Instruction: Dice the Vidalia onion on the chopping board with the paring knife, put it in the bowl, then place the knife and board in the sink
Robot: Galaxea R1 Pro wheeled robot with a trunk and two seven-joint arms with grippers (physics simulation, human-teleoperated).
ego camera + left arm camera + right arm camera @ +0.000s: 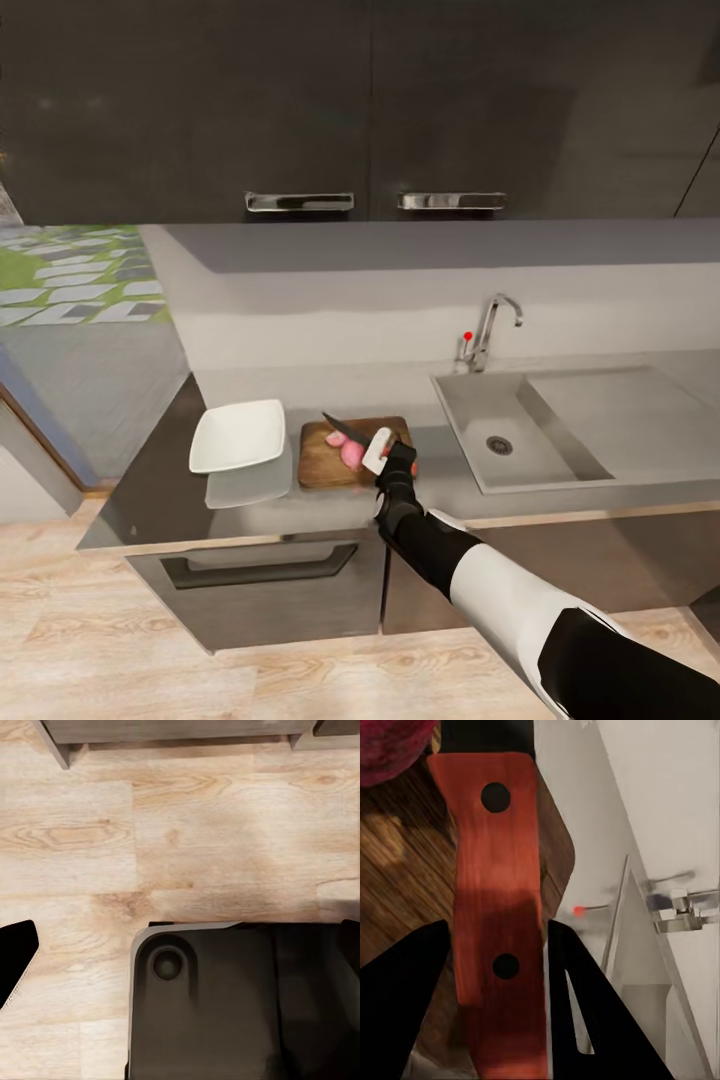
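Note:
The chopping board lies on the countertop between the bowl and the sink. Pink pieces of Vidalia onion rest on the board. My right gripper hovers over the board's right end, shut on the paring knife, whose dark blade points back-left above the onion. In the right wrist view the knife's red-brown riveted handle sits clamped in the gripper, with the onion and board beyond. One dark finger of my left gripper hangs over the floor.
The chrome tap with its red knob stands behind the sink, and a drainboard lies to its right. Dark wall cabinets hang above. The robot's dark base sits on the wooden floor.

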